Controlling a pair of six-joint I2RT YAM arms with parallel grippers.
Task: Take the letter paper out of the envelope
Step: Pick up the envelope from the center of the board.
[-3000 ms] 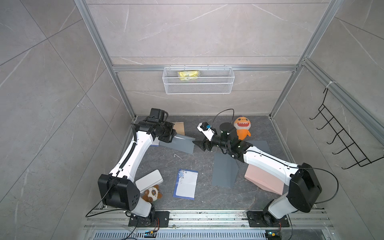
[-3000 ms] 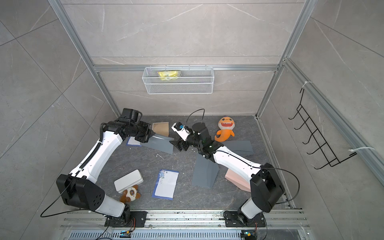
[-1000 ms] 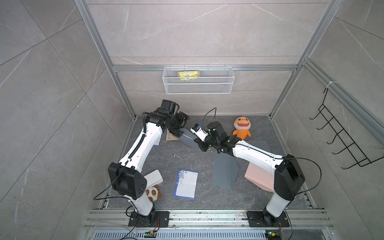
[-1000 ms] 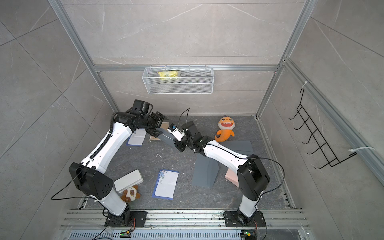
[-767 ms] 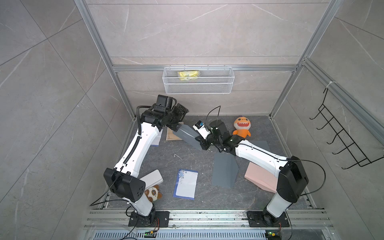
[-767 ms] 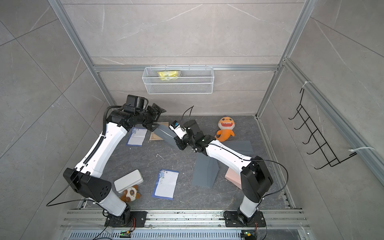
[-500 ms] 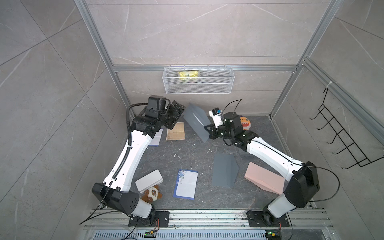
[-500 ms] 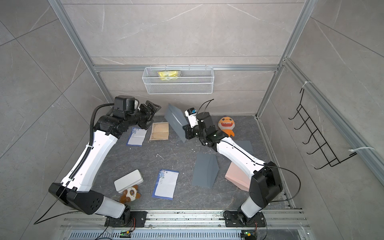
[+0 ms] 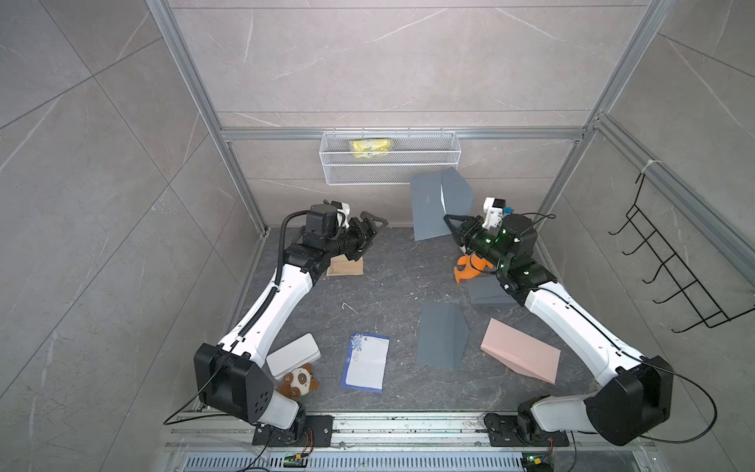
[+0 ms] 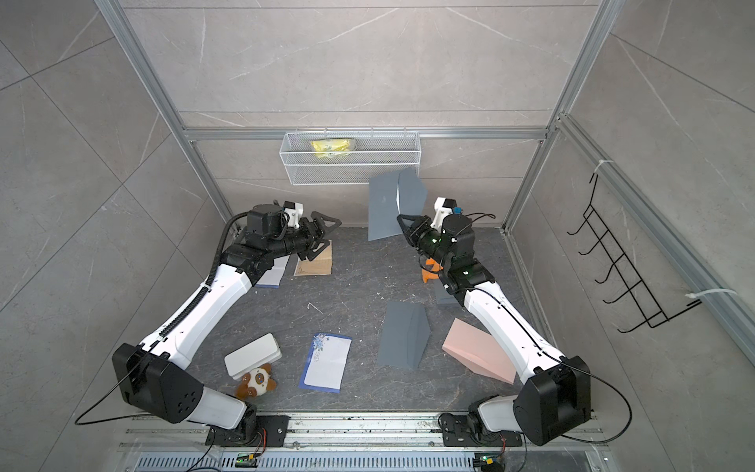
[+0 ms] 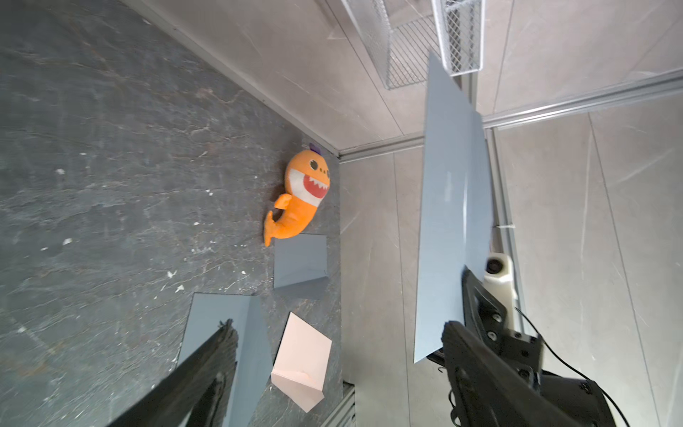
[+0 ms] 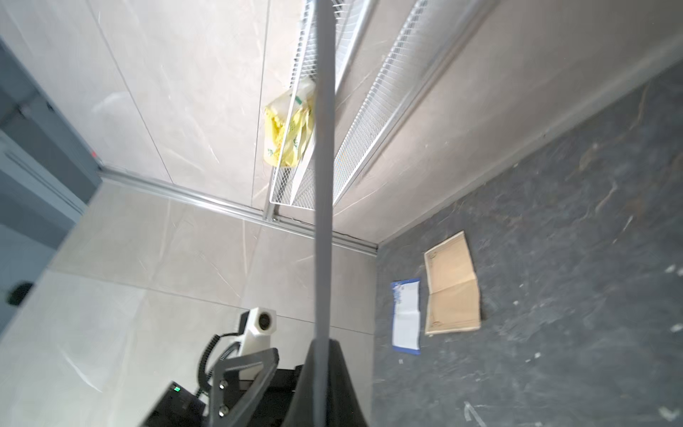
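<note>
A grey envelope point(image 9: 429, 208) point(image 10: 384, 208) hangs upright in the air below the wire basket, flap spread. My right gripper point(image 9: 449, 218) point(image 10: 402, 218) is shut on its lower edge. The right wrist view shows the envelope point(image 12: 323, 185) edge-on between the closed fingers of the right gripper point(image 12: 321, 344). A brown folded letter paper point(image 9: 345, 267) point(image 10: 314, 265) point(image 12: 452, 288) lies flat on the floor at the back left, outside the envelope. My left gripper point(image 9: 369, 237) point(image 10: 325, 235) point(image 11: 338, 329) hovers open well above it, holding nothing. The left wrist view shows the envelope point(image 11: 451, 222) close by.
An orange shark plush point(image 9: 467, 267) lies under the right wrist. Two grey envelopes point(image 9: 439, 335) point(image 9: 488, 292) and a pink one point(image 9: 519, 355) lie on the right floor. A blue-bordered sheet point(image 9: 365, 361), white box point(image 9: 292, 355) and bear plush point(image 9: 300, 380) sit at the front. The wire basket point(image 9: 388, 157) hangs on the back wall.
My right gripper has lifted the grey envelope up and to the right, toward the back wall. My left arm has risen, leaving the brown paper on the floor.
</note>
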